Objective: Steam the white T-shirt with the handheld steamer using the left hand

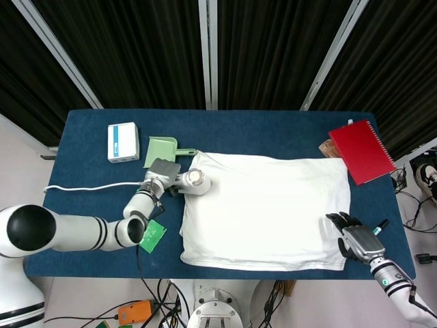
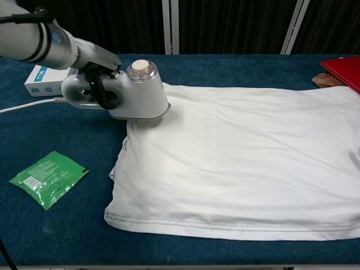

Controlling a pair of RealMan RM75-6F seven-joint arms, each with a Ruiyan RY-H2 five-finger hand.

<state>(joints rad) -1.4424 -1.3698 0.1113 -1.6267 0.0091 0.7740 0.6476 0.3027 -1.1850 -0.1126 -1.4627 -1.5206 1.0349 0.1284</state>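
T-shirt: white T-shirt (image 2: 242,163) lay spread flat on the blue tabletop (image 1: 259,130), filling the middle and right of the cloth-covered surface, with light creases across its body and along the near hem
Steamer: handheld steamer (image 2: 138,93) sat at the shirt's far left corner, its plate resting on the very edge of the fabric and its handle loop out over bare tabletop
Cord: white cord (image 1: 89,186) trailed from the steamer toward the tabletop's left edge
Left hand: left hand (image 2: 98,84) gripped the steamer, dark fingers threaded through the handle loop
Right hand: right hand (image 1: 356,236) had its fingers over the shirt's right edge, near the front, holding nothing; its fingers looked loosely curled, though the head view showed too little to say whether they were closed
Progress: steaming was judged to be under way, with the tool in the correct hand and in contact with the garment; the pictures could not show which areas were already treated
Remaining: judged from the steamer sitting at one corner, the wide centre, right side and near hem were presumably left to cover, followed by setting the tool down
Surroundings: green packet (image 2: 48,177) lay near the left front, a white box (image 1: 123,141) and green dustpan (image 1: 162,150) at the far left, a red notebook (image 1: 362,152) at the far right
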